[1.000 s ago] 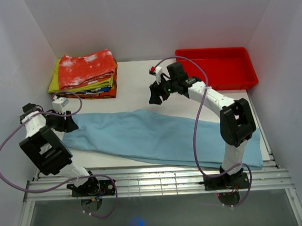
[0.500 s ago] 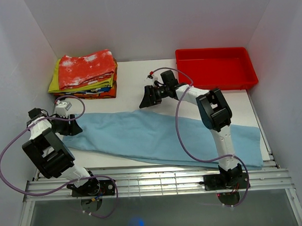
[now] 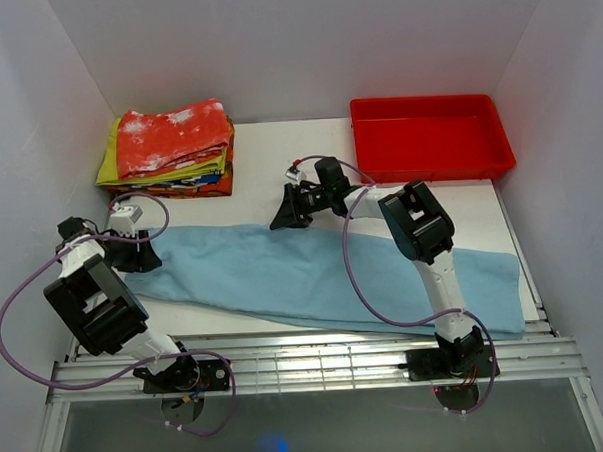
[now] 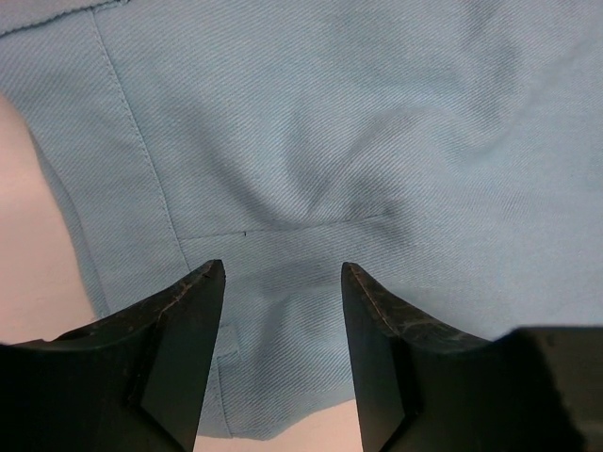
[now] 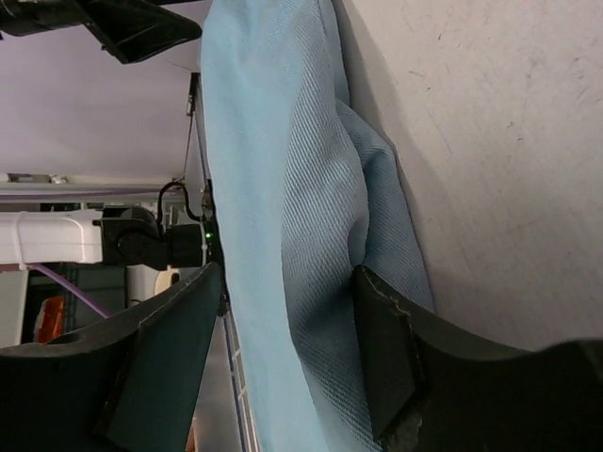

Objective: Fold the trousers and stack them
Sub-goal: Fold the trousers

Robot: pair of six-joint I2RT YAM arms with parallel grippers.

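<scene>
- Left gripper [image 4: 283,271] is released, its two fingers spread apart and low over the light blue cloth, clamped on nothing. A seam and a small pucker lie just ahead of the tips.
- Right gripper [image 5: 287,273] is open too. Its fingers straddle a raised fold along the cloth's far hem; whether the pads touch the fabric cannot be told.
- Beneath both lie the trousers [image 3: 313,270], spread out long across the table [image 3: 268,157]. They run from close to the left edge, where the left gripper sits, slanting to the near right corner. The right gripper is at their far hem, roughly midway along the surface.
- By the overhead view, the garment seems to be a single long band, legs laid together, with no crosswise fold in it yet.
- At the far left corner stands a stack of folded clothes [image 3: 168,152], topped by a red-and-white piece and well apart from the trousers. A red tray [image 3: 434,165] sits at the far right corner.
- Judged from this, the task is at an early stage: both grippers are placed for a grasp, but nothing is held.
- Left to do, it appears: close on the cloth, fold the length down to a compact packet, then carry it onto the stack at the far left corner.
</scene>
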